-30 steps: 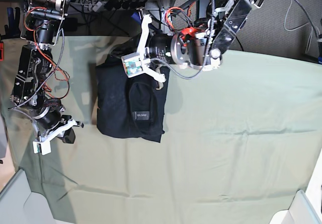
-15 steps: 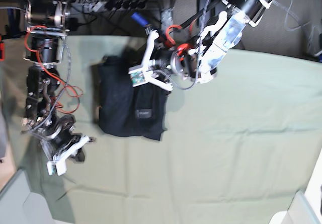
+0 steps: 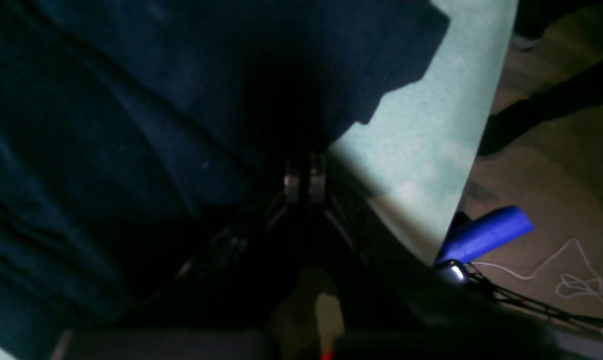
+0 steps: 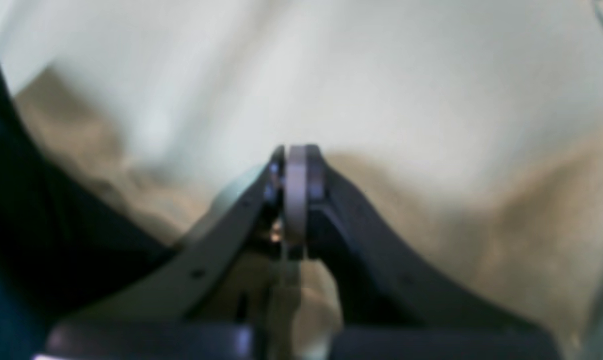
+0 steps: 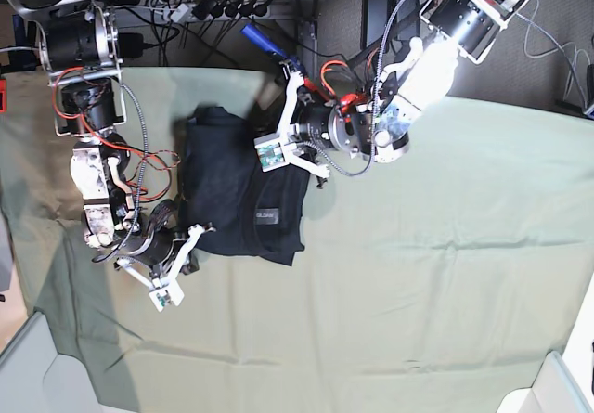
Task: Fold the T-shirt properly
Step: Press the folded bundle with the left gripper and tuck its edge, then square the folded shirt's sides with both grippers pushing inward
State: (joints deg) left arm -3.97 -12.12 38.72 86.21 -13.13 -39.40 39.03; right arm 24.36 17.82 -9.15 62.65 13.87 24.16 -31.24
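Base view looks straight down; the left wrist view hugs the T-shirt (image 5: 237,190).

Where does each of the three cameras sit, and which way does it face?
Base: overhead, looking down on the green cloth, the T-shirt and both arms.
Left wrist: behind the shut left gripper, facing the T-shirt and the cloth edge.
Right wrist: behind the shut right gripper, facing blurred cloth.
Shared: the T-shirt, in base and left wrist.

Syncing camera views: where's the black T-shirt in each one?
Base: T-shirt folded, upper left of centre on the green cloth.
Left wrist: fills left and top, behind the shut left hand.
Right wrist: dark blur at left edge, likely it.
Shared landmark: the green cloth.
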